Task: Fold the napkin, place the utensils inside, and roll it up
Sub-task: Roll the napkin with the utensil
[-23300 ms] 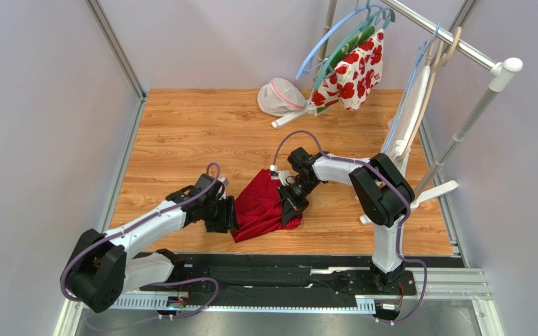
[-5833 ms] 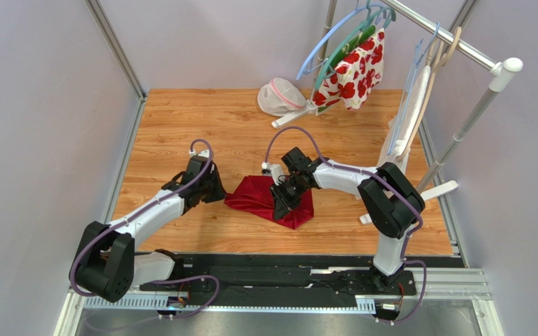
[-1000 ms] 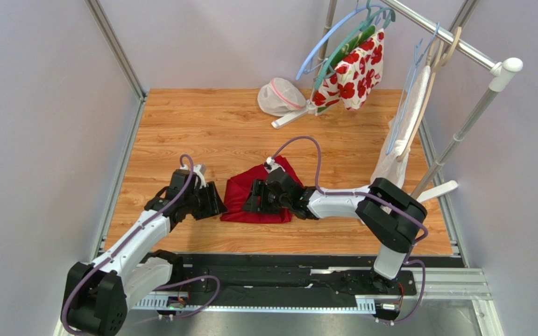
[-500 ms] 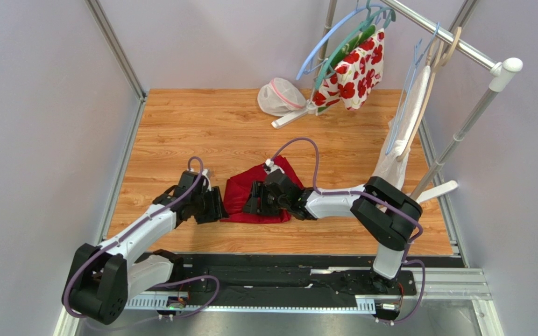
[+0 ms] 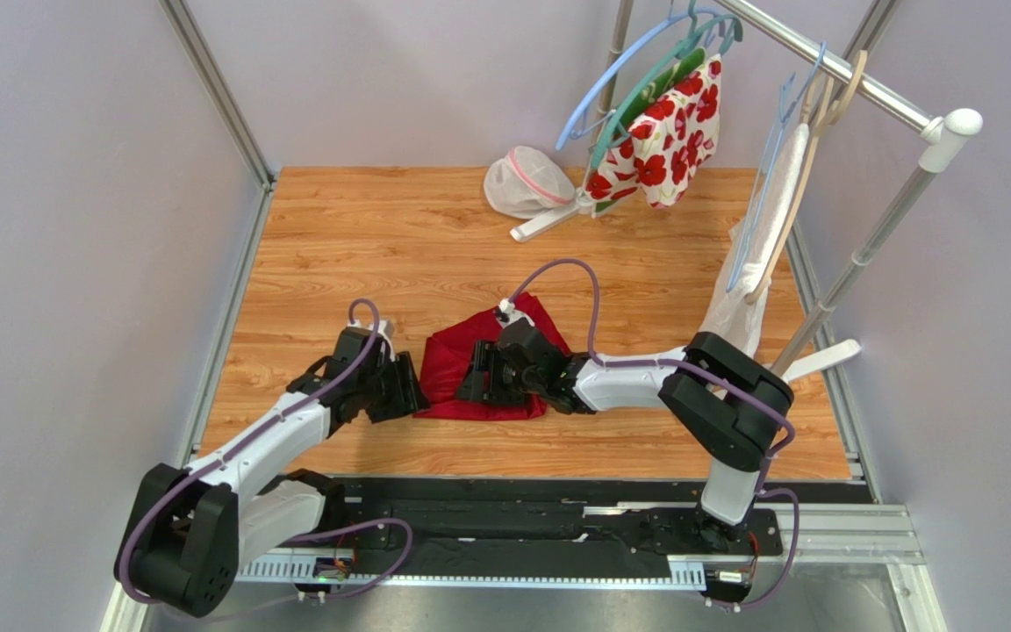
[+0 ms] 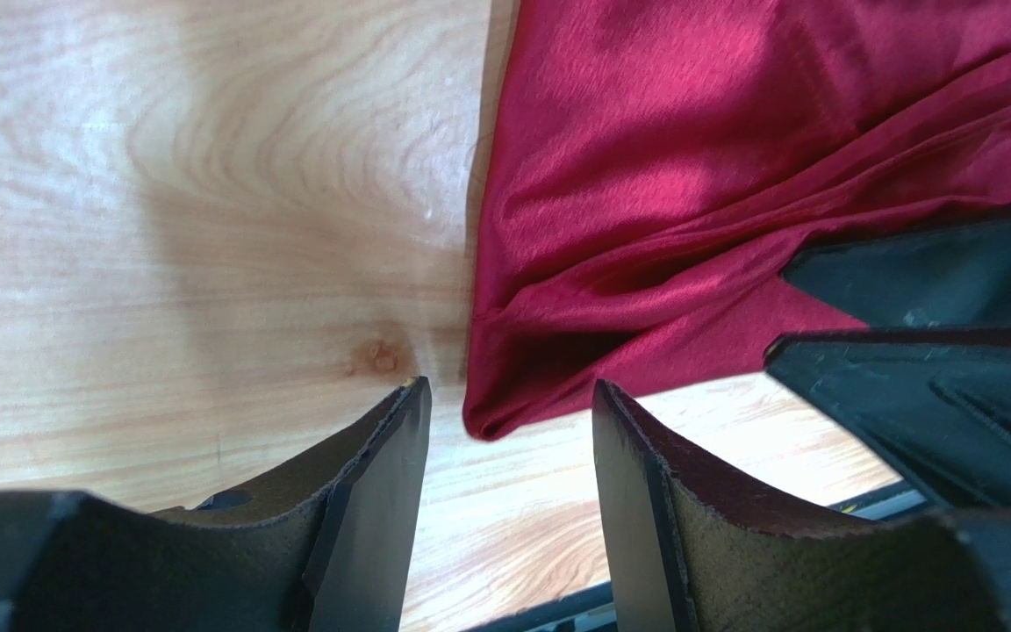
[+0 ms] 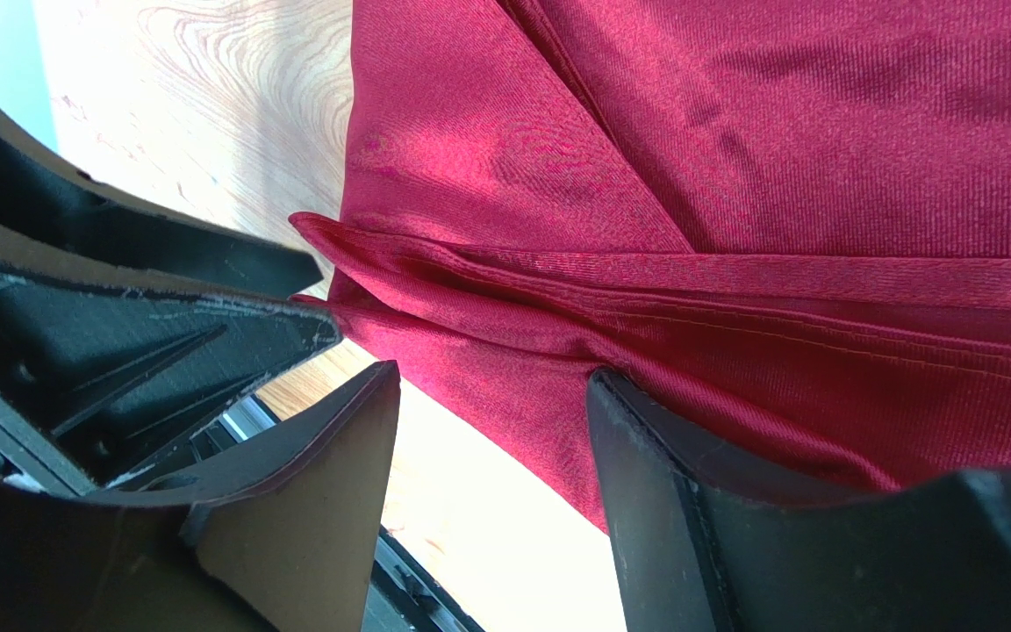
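I am bringing my left end effector (image 6: 508, 395), wide and empty, closer around the napkin's (image 6: 735, 158) corner; my right end effector (image 7: 491, 382) is hovering wide, fold still unfinished.

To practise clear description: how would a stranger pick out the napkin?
Start at the wooden table and go to its near middle. The napkin lies there, the left gripper at its edge, the right gripper over it. It alone is plain dark red; the flowered cloth and white towel hang.
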`<state>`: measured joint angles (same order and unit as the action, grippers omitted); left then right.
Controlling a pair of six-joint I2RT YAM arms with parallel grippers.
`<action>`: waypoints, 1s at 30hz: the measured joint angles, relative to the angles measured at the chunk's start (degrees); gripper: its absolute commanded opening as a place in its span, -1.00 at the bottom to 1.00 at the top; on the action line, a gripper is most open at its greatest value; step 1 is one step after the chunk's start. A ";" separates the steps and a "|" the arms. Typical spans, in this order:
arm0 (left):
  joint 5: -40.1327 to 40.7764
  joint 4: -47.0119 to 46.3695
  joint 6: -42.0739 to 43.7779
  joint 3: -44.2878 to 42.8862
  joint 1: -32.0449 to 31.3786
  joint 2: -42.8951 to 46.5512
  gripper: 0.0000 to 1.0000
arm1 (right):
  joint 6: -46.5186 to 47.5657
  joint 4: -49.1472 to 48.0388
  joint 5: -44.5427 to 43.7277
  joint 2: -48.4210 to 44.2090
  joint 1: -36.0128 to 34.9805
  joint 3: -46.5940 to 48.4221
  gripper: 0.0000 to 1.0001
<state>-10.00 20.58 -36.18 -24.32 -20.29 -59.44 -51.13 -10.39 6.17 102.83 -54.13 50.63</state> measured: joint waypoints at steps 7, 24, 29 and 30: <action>-1.81 -5.79 -1.42 0.00 0.00 -4.46 0.01 | 0.00 0.00 0.02 -0.02 0.00 0.00 0.22; -2.80 -6.45 -0.68 -3.72 0.02 -10.01 -1.00 | 18.88 8.13 3.50 -7.13 -0.20 1.60 0.47; -2.86 -3.30 1.77 -8.41 0.07 -13.77 -1.00 | 33.99 14.49 2.84 -17.16 -1.53 2.01 0.50; -2.97 -2.56 2.19 -9.46 0.17 -14.53 -1.00 | 36.83 15.26 2.25 -18.67 -2.16 1.84 0.50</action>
<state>-12.97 18.02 -34.00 -33.78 -20.12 -73.97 -14.31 4.86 8.43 84.16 -56.29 52.47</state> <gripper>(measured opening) 0.017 0.746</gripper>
